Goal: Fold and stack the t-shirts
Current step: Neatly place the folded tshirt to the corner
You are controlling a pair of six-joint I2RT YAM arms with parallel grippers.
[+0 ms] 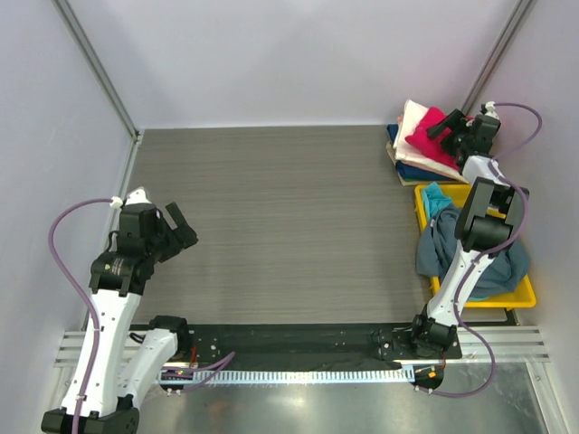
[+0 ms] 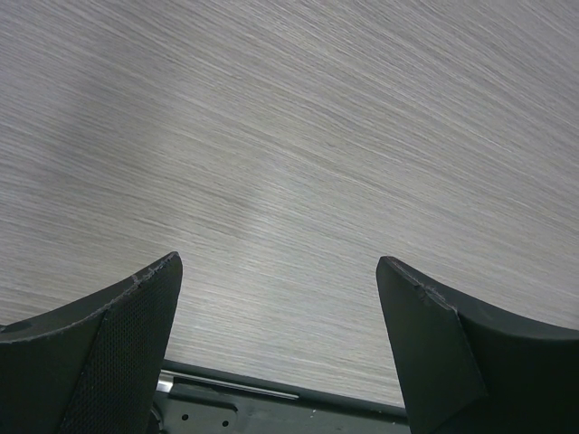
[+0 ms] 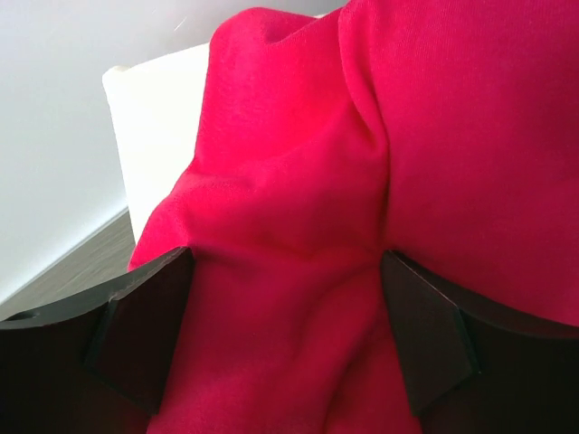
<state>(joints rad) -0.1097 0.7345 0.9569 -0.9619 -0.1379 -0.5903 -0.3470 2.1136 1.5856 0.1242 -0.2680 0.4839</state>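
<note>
Bare table (image 1: 280, 217) lies open from 9 o'clock through the centre to 1 o'clock in the top view, with room for either arm to pass. The left gripper (image 1: 180, 226), jaws wide apart, hangs over the 9 o'clock side with only woodgrain between its fingers. Obstacles crowd the right. A shirt stack (image 1: 412, 122) sits at 2 o'clock near the back-right corner. A tray (image 1: 507, 298) at 3 to 4 o'clock is heaped with blue-grey cloth (image 1: 439, 258). The right arm (image 1: 475, 226) reaches across the tray. The right gripper (image 1: 445, 127), jaws spread, straddles a crimson shirt (image 3: 289, 226) atop the stack. Walls (image 1: 271, 54) close left, back and right.
</note>
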